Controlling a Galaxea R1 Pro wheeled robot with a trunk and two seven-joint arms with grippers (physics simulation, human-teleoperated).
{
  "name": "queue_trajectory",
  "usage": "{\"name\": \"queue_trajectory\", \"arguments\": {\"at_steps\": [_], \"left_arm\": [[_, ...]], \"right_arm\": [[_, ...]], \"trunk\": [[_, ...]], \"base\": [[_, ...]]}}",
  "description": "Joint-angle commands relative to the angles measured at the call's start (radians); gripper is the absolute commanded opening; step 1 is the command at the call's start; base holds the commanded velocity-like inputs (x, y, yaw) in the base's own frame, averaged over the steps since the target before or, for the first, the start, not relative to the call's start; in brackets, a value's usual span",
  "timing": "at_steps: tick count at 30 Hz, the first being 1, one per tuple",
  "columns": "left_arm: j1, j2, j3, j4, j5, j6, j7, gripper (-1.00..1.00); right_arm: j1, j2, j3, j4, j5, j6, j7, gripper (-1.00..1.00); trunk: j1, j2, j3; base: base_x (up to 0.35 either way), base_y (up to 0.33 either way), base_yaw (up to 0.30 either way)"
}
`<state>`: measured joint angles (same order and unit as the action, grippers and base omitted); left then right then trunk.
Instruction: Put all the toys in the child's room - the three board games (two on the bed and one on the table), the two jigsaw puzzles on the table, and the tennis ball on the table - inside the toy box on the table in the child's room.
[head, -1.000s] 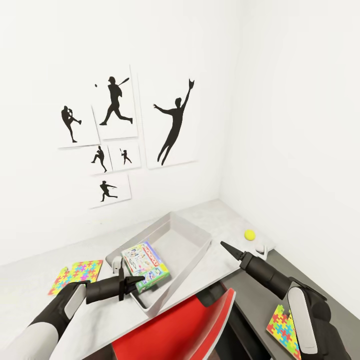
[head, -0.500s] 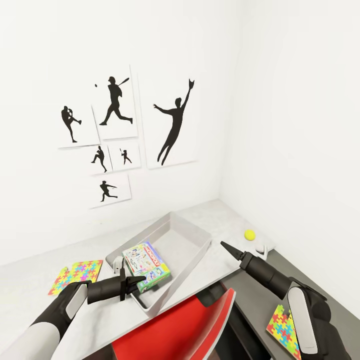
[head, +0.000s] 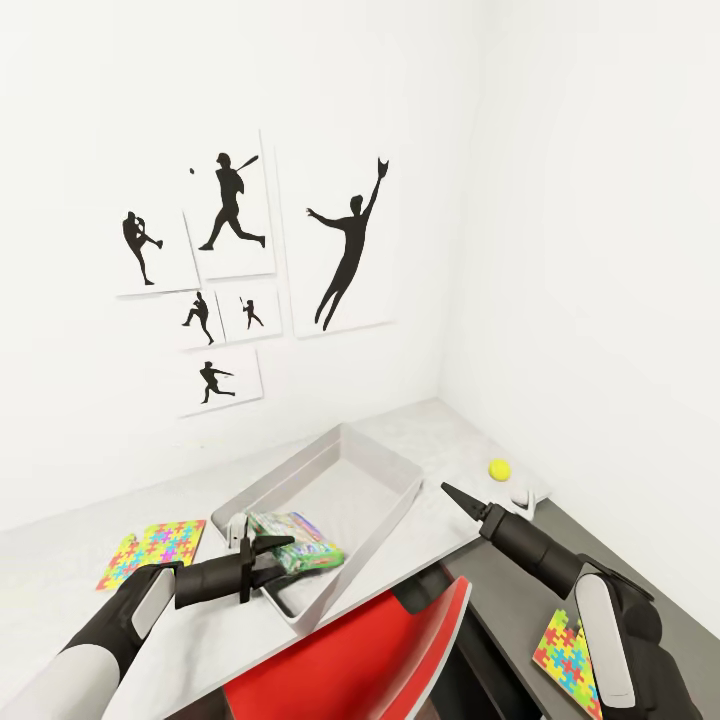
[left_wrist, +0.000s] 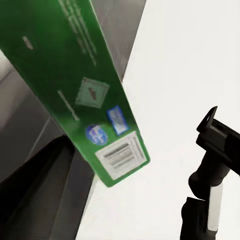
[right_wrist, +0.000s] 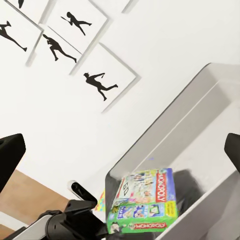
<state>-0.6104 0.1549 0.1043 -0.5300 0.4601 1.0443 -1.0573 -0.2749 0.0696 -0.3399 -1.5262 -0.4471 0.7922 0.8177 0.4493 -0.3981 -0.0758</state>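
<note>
The grey toy box (head: 385, 470) stands on the pale table (head: 420, 430). A green Monopoly board game (head: 297, 541) lies tilted inside the box at its near end, also visible in the right wrist view (right_wrist: 145, 202). My left gripper (head: 277, 559) hovers open at the box's near rim, its fingers (left_wrist: 214, 150) apart from the game's green underside (left_wrist: 85, 95). Right of the box, my right gripper (head: 450, 492) is open and holds nothing. The yellow tennis ball (head: 499, 469) rests beyond it. One jigsaw puzzle (head: 152, 548) lies left of the box, another (head: 566, 660) on a dark surface low right.
A red chair (head: 380, 650) is tucked in front of the table, below the box. A small white object (head: 525, 497) sits by the ball at the table's right corner. White walls with baseball silhouette pictures (head: 345, 245) close off the back and right.
The board game, propped steeply on the box's near wall, has left my left gripper and dropped more steeply into the box. The arms and the camera have barely moved.
</note>
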Motion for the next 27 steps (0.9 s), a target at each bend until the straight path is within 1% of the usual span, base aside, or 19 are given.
{"name": "queue_trajectory", "arguments": {"at_steps": [1,27], "left_arm": [[0.0,0.0,-0.002,0.001,-0.03,0.003,-0.003,1.0],[0.0,0.0,0.003,0.0,-0.022,0.003,-0.003,1.0]], "right_arm": [[-0.001,0.001,-0.002,0.0,-0.001,0.005,0.003,1.0],[-0.001,0.001,-0.002,0.0,-0.001,0.005,0.003,1.0]], "trunk": [[0.001,-0.002,-0.003],[0.001,-0.002,-0.003]], "base": [[0.0,0.0,0.0],[0.0,0.0,0.0]]}}
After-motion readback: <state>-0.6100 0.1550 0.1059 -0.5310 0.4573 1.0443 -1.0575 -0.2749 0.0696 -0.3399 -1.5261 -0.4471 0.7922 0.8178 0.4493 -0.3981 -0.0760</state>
